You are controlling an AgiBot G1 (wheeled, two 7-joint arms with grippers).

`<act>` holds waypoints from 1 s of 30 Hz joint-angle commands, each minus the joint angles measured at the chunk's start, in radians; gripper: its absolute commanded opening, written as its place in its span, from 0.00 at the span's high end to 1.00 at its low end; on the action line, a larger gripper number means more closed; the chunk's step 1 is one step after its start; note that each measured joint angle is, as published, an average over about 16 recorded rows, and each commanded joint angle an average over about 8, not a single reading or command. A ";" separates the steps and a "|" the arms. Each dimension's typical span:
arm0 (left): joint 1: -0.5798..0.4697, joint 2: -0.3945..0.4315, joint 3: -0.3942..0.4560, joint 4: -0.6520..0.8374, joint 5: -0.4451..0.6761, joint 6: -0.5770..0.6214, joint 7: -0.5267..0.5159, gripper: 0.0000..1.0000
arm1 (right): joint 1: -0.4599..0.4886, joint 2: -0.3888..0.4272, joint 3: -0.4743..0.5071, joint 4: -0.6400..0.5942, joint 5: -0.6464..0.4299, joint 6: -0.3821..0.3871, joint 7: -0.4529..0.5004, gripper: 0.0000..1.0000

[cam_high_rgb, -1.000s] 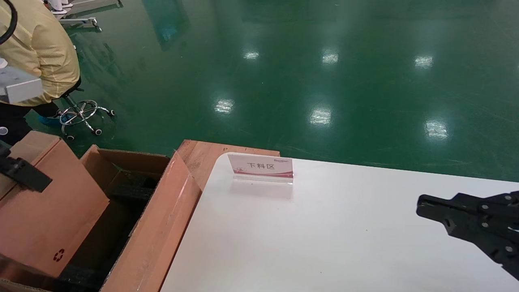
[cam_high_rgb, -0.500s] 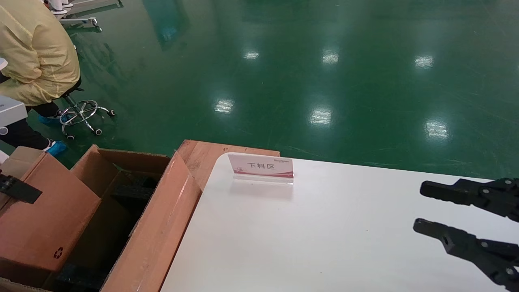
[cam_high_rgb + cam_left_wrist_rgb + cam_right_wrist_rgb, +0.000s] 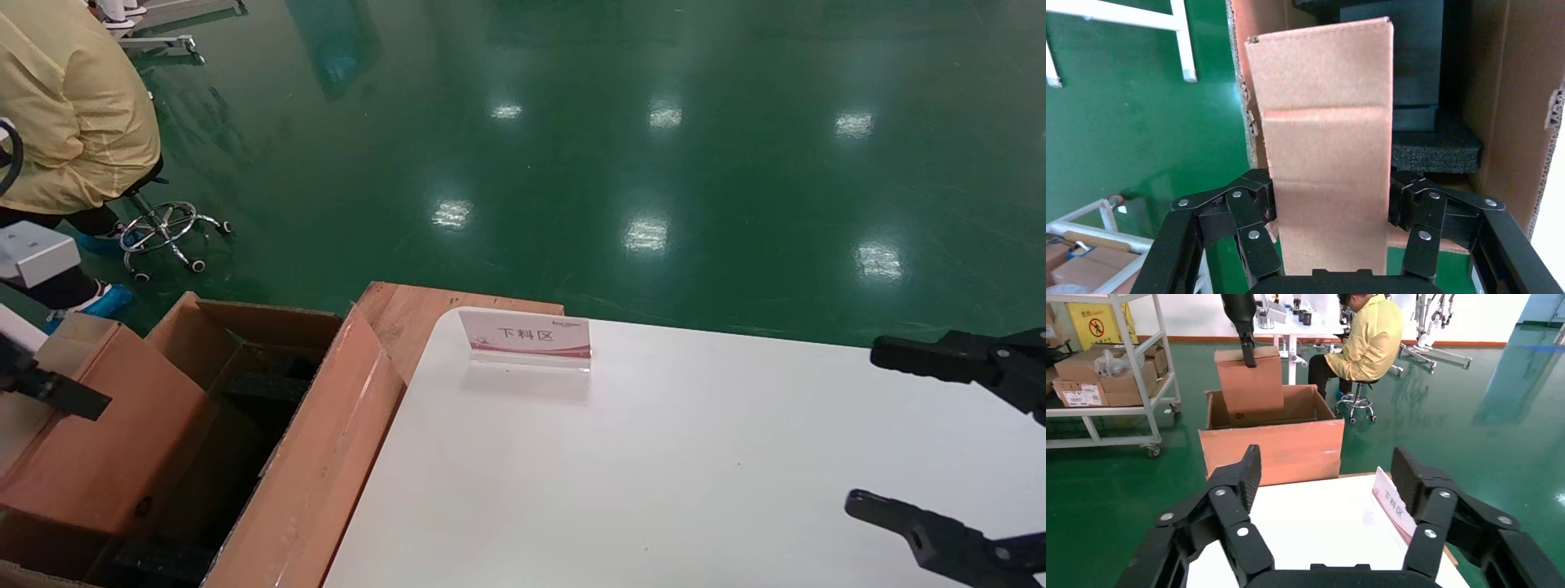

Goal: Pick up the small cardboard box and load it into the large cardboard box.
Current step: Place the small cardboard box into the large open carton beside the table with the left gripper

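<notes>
My left gripper (image 3: 51, 389) is shut on the small cardboard box (image 3: 110, 445), a reddish-brown carton held upright with its lower end down inside the large cardboard box (image 3: 327, 457) at the far left. In the left wrist view the jaws (image 3: 1329, 205) press both sides of the small box (image 3: 1324, 122), above black foam (image 3: 1431, 150) and the big carton's wall (image 3: 1502, 110). My right gripper (image 3: 866, 426) is wide open and empty over the white table's right side. The right wrist view shows its fingers (image 3: 1327, 456) apart, with both boxes beyond (image 3: 1251, 386) (image 3: 1272, 447).
A sign card (image 3: 527, 336) with Chinese characters stands at the white table's (image 3: 613, 474) far edge. A brown wooden board (image 3: 409, 314) lies between table and carton. A person in yellow (image 3: 78, 106) sits on a stool at far left. A shelving cart (image 3: 1107, 373) stands behind.
The small box has sunk lower into the large carton, and its recycling mark is still visible. My right gripper has opened from shut to wide.
</notes>
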 commanded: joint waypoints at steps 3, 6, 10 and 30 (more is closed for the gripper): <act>0.035 -0.024 -0.025 0.009 0.020 -0.020 0.017 1.00 | 0.000 0.000 0.000 0.000 0.000 0.000 0.000 0.00; 0.050 -0.036 -0.035 0.009 0.030 -0.031 0.025 1.00 | 0.000 0.000 0.000 0.000 0.000 0.000 0.000 0.00; 0.068 -0.038 -0.041 0.012 0.043 -0.042 0.035 1.00 | 0.000 0.000 -0.001 0.000 0.000 0.000 0.000 0.00; 0.185 0.005 -0.025 0.112 0.067 -0.134 0.110 1.00 | 0.000 0.001 -0.002 0.000 0.001 0.001 -0.001 0.00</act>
